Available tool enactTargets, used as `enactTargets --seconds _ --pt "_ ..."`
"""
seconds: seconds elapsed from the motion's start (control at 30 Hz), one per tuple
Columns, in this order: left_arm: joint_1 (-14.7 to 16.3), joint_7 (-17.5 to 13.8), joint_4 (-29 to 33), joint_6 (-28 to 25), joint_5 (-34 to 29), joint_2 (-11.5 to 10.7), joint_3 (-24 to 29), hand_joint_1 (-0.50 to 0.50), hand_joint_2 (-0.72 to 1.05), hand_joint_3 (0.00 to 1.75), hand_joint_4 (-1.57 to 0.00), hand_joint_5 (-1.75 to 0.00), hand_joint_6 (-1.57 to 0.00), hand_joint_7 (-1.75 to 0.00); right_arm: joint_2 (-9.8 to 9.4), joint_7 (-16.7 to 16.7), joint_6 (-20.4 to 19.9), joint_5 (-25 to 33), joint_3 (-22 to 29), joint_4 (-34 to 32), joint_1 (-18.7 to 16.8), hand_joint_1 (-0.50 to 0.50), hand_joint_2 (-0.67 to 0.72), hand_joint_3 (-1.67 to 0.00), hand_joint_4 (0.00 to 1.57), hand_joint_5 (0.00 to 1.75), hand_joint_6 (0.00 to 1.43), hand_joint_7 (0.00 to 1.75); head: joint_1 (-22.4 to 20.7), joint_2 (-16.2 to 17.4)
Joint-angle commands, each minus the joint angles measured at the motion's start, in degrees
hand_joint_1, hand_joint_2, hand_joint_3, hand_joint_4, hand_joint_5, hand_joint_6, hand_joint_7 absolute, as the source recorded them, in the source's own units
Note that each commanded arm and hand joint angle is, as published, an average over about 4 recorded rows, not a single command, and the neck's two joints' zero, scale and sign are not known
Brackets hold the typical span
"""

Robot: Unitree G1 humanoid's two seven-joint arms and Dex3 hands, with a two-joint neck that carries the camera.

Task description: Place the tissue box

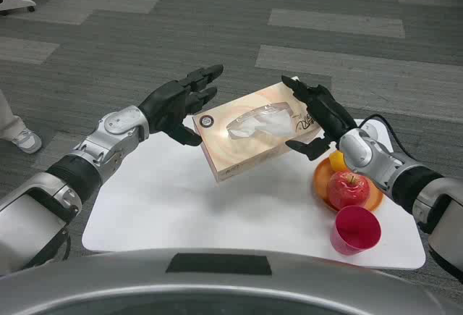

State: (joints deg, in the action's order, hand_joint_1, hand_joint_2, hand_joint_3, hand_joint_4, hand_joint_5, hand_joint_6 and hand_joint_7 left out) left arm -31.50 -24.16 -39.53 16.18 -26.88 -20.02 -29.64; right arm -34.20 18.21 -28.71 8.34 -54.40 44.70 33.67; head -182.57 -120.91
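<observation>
The tissue box hangs tilted above the counter, long axis running left to right, pressed between the left hand and right hand at its ends.

A floor of dark grey carpet is seen across the room, broken by lighter grey rectangular patches laid in staggered rows. A white desk with rounded corners is set in the foreground. At the far left edge, a person's light shoe is seen on the carpet.
</observation>
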Motion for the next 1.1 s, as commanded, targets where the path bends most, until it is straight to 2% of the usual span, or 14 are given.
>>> enactTargets --seconds 0.03,0.13,0.33,0.43,0.53,0.6,0.7,0.83,0.9,1.1 --pt "-0.31 -0.01 3.58 0.87 -0.71 2.62 1.34 0.5 1.05 0.26 -0.04 0.0 0.0 0.0 2.83 -1.16 -4.43 -0.69 0.88 -4.19 -0.53 -0.38 -0.54 -1.64 0.0 0.71 0.0 0.05 0.5 -1.09" --pt "-0.31 -0.06 3.58 0.87 -0.71 2.62 1.34 0.5 1.05 0.26 -0.04 0.0 0.0 0.0 2.83 -1.16 -4.43 -0.69 0.88 -4.19 -0.53 -0.38 -0.54 -1.59 0.0 0.68 0.0 0.0 0.31 -0.64" --pt "-0.31 -0.1 3.58 0.87 -0.71 2.62 1.34 0.5 1.05 0.26 -0.04 0.0 0.0 0.0 2.74 -1.16 -4.43 -0.69 0.88 -4.19 -0.53 -0.38 -0.54 -1.63 0.0 0.73 0.0 0.05 0.28 -0.69" --pt "-0.31 -0.08 3.58 0.87 -0.71 2.62 1.34 0.5 1.05 0.26 -0.04 0.0 0.0 0.0 2.74 -1.16 -4.43 -0.69 0.88 -4.19 -0.53 -0.38 -0.51 -1.67 0.0 0.7 0.0 0.02 0.28 -0.69" --pt "-0.31 -0.04 3.58 0.87 -0.71 2.62 1.34 0.5 1.05 0.26 -0.04 0.0 0.0 0.0 2.74 -1.16 -4.43 -0.69 0.88 -4.19 -0.53 -0.38 -0.54 -1.63 0.0 0.68 0.0 0.02 0.28 -0.69" --pt "-0.31 -0.08 3.58 0.87 -0.71 2.59 1.34 0.5 1.05 0.26 -0.04 0.0 0.0 0.0 2.74 -1.16 -4.43 -0.69 0.88 -4.19 -0.53 -0.38 -0.51 -1.61 0.0 0.68 0.0 0.02 0.27 -0.54" --pt "-0.31 -0.1 3.58 0.87 -0.71 2.62 1.34 0.5 1.05 0.26 -0.04 0.0 0.0 0.0 2.74 -1.16 -4.43 -0.69 0.88 -4.19 -0.53 -0.38 -0.53 -1.59 0.0 0.75 0.0 0.03 0.27 -0.5" --pt "-0.31 -0.06 3.58 0.87 -0.71 2.62 1.34 0.5 1.05 0.26 -0.04 0.0 0.0 0.0 2.74 -1.16 -4.43 -0.69 0.88 -4.19 -0.53 -0.38 -0.54 -1.63 0.0 0.68 0.0 0.0 0.26 -0.5" --pt "-0.31 -0.1 3.58 0.87 -0.71 2.57 1.34 0.5 1.05 0.26 -0.04 0.0 0.0 0.0 2.74 -1.16 -4.43 -0.69 0.88 -4.19 -0.53 -0.38 -0.54 -1.61 0.0 0.68 0.0 0.03 0.24 -0.5" --pt "-0.31 -0.04 3.58 0.87 -0.71 2.55 1.34 0.5 1.05 0.26 -0.04 0.0 0.0 0.0 2.74 -1.16 -4.43 -0.69 0.88 -4.19 -0.53 -0.38 -0.54 -1.61 0.0 0.7 0.0 0.0 0.24 -0.35"
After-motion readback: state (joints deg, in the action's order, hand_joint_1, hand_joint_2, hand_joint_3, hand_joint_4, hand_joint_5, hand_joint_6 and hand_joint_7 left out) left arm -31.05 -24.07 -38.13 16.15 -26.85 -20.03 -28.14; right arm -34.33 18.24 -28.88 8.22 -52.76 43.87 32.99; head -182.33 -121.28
